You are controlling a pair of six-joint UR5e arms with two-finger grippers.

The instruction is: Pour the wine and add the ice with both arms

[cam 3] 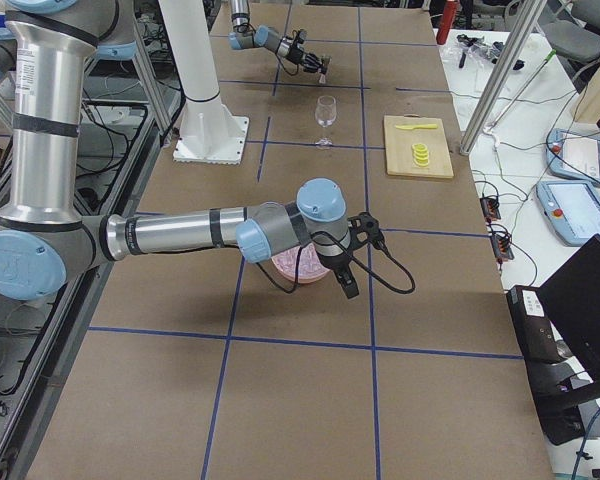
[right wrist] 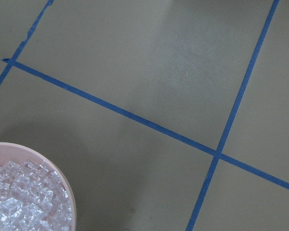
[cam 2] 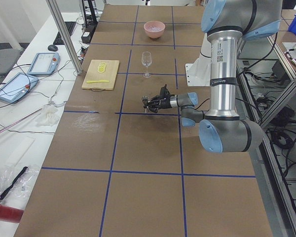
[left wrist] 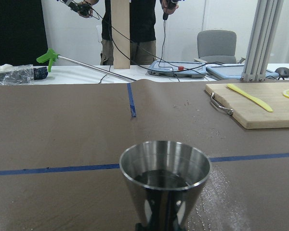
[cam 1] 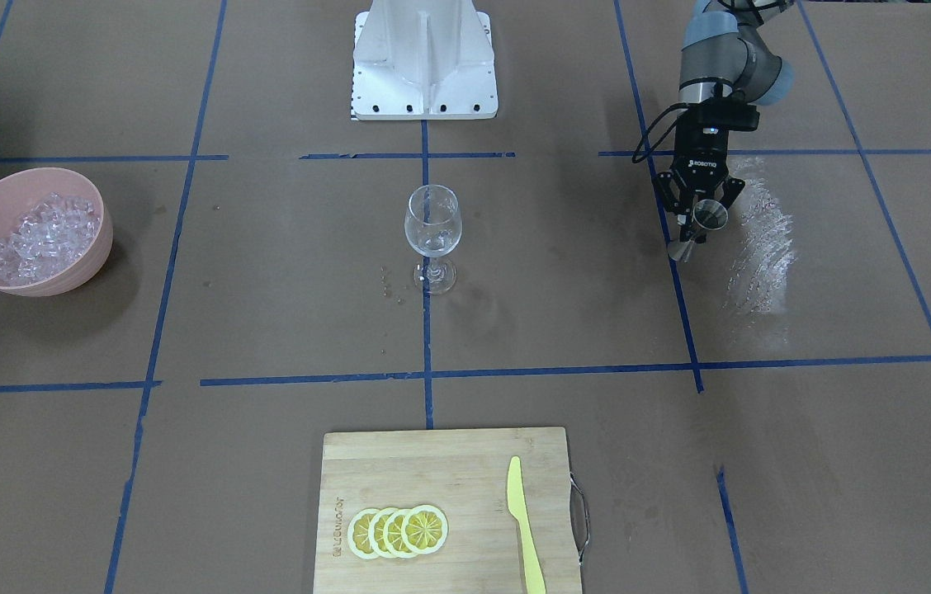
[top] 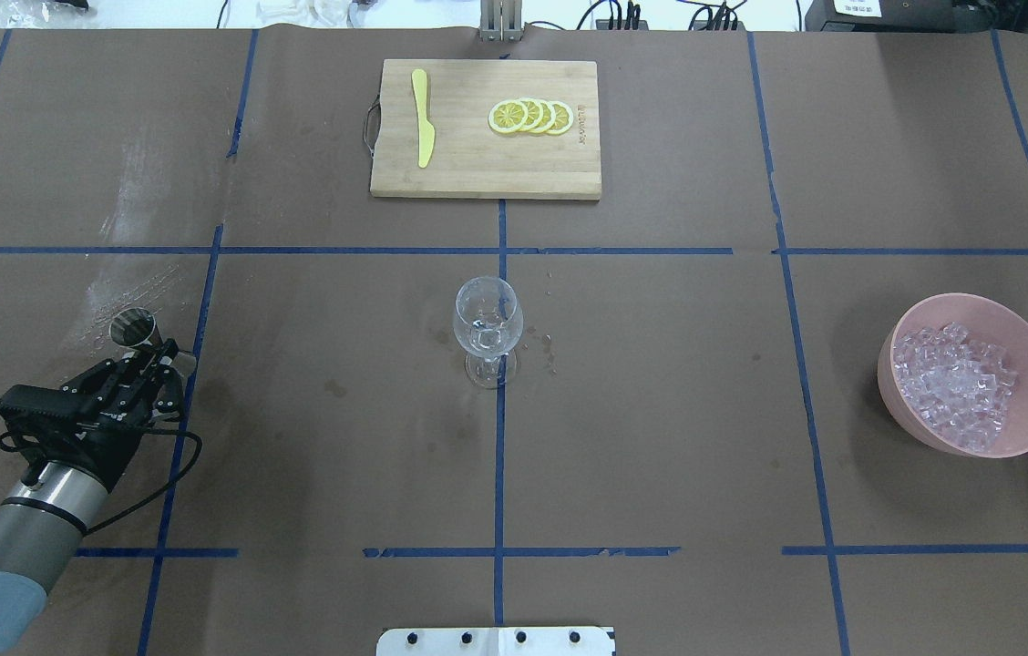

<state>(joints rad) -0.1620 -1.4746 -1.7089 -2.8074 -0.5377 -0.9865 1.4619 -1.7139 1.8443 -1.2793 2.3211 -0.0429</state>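
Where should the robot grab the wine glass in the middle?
Probably the thin stem of the wine glass, coming in level from the side. The glass stands upright, its bowl is wide and round, and the stem is narrow enough to pinch. The left gripper is shut on a metal cup, so the robot's right side looks freer.

**Silver-grey jointed left arm (cam 2: 222, 84) fills frame's right**

Its black two-finger gripper (cam 2: 149, 103) lies mid-frame, low over the brown blue-taped table (cam 2: 138, 148), a small metal cup (cam 2: 145, 100) at its tips. Above stands a clear stemmed wine glass (cam 2: 147, 61); a pink bowl (cam 2: 154, 29) sits near the top edge.
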